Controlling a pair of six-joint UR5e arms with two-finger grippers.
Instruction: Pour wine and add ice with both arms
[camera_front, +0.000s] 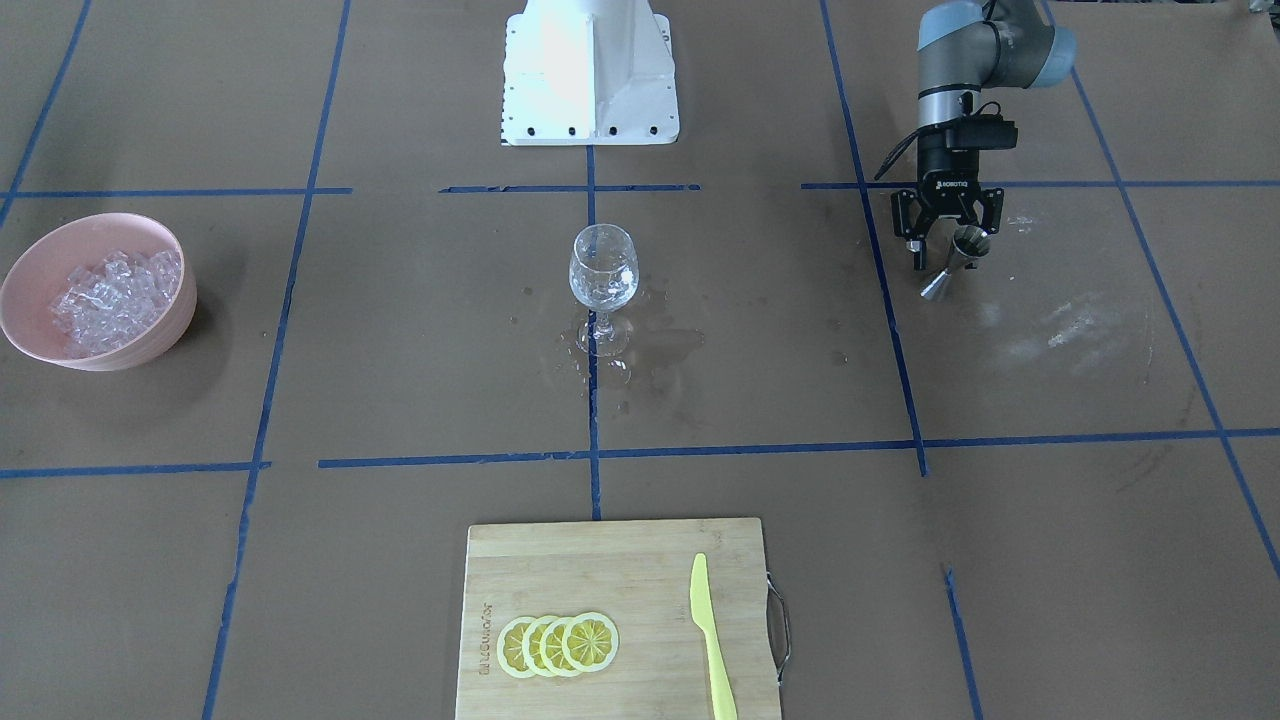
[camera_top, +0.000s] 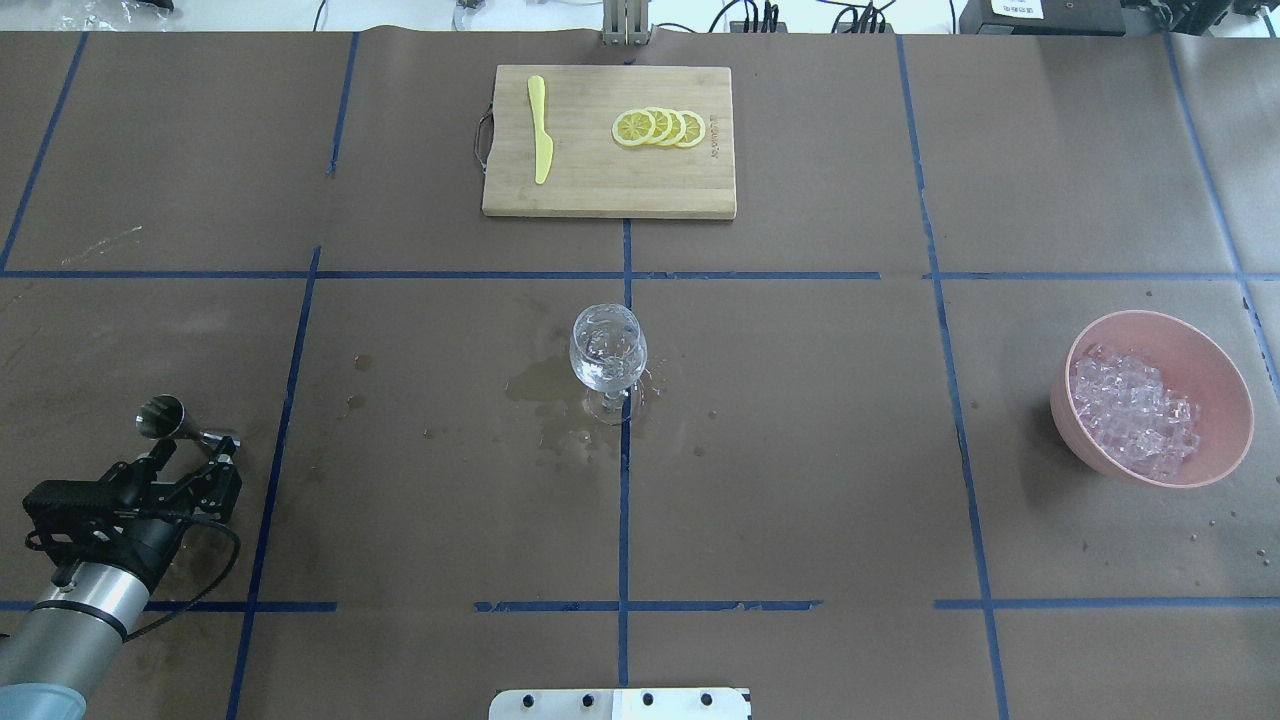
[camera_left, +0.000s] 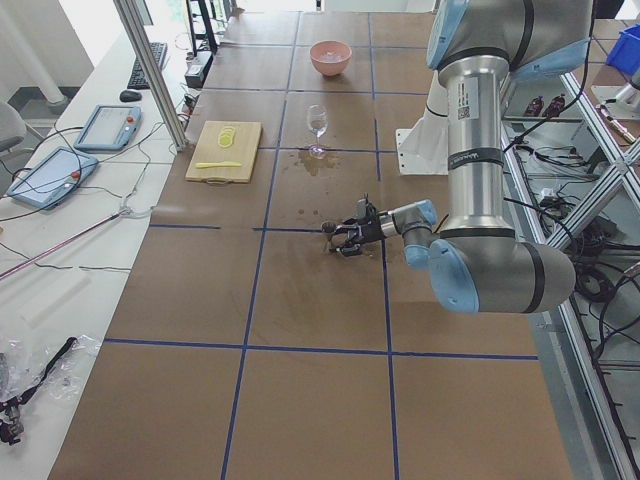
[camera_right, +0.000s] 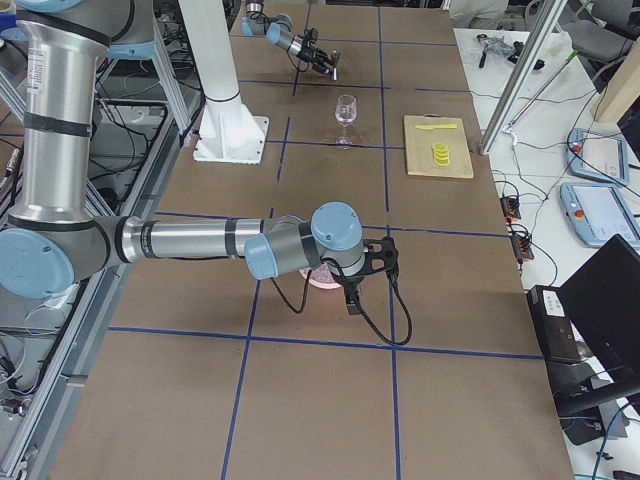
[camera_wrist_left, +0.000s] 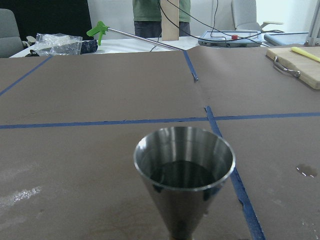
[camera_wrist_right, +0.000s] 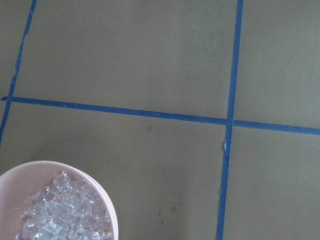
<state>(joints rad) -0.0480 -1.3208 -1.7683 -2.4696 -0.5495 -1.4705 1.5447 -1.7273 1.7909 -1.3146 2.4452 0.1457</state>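
From the front, the left hand (camera_front: 948, 245) stood low on the robot's left. Its jaws were spread wider than the jigger (camera_front: 955, 265) between them and seemed to grip nothing. The glass (camera_front: 603, 272) stood mid-surface (camera_front: 400, 350) with wine (camera_front: 603, 292) in it and a wet patch (camera_front: 660, 345) round its foot. The ice (camera_front: 115, 290) lay heaped in the bowl (camera_front: 165, 335), far to the robot's right.

Overhead, glass and bowl were well apart.

The left-end view added nothing about the grip.

From the right end, the right hand (camera_right: 360, 285) hung high and to the side of the bowl. It was fully open.

The left wrist view showed the jigger upright and close, dark inside, its contents unclear.

The right wrist view held the bowl only in its lower-left corner, so that hand sat off-centre.

Gripping the jigger seemed the step in hand. Later the right hand should centre over the heap first, then come down with jaws apart and pinch one top cube gently, since the cubes look slippery. It should release low over the glass mouth, because a stemmed glass on a wet surface would tip easily.
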